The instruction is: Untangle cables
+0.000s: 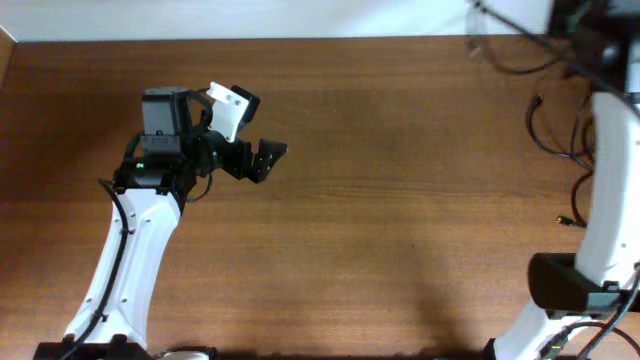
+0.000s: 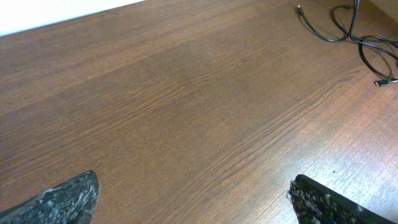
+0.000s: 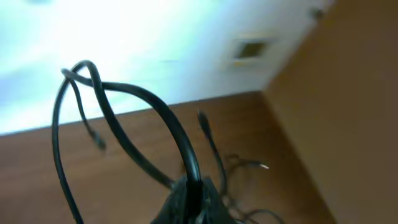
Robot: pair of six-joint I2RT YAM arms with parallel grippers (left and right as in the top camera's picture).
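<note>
Thin black cables [image 1: 548, 135] lie in loose loops at the table's far right, with a small plug end [image 1: 566, 221] nearer the front. They also show in the left wrist view [image 2: 348, 34] at the top right. My right gripper [image 3: 194, 196] is shut on one black cable [image 3: 146, 99], which is lifted off the table and arcs up in a loop with plug ends dangling. In the overhead view that gripper [image 1: 592, 45] is at the far right corner, partly cut off. My left gripper [image 1: 262, 160] is open and empty above bare table on the left, its fingers [image 2: 193, 202] wide apart.
The wooden table [image 1: 400, 230] ends at a white wall along the back. The right arm's white link [image 1: 608, 170] stands over the cables at the right edge. The left arm [image 1: 130, 250] stretches in from the front left.
</note>
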